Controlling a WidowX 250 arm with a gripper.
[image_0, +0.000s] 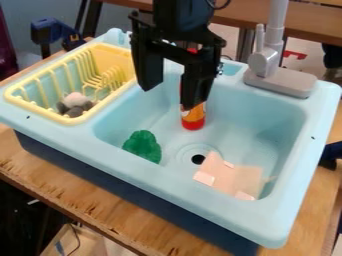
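At far left, a yellow rack (70, 120), its rim penning in a grey-and-white lump (75, 101), perhaps a soft toy, too small to tell. Next, in the sink (140, 162), a green toy (142, 145) against the near wall. Above, the gripper (168, 98), fingers spread, grasping nothing. Behind one finger, a red-and-orange bottle (193, 119), upright on its base. Rightward, pinkish pieces (230, 177) beside the drain (198, 159), supported by the sink floor; then a grey tap (266, 60), mounted behind to overhang the basin.

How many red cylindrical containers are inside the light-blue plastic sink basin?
1. The red cylindrical container with an orange label is toward the back of the basin, partly behind the black gripper, which may hide others.
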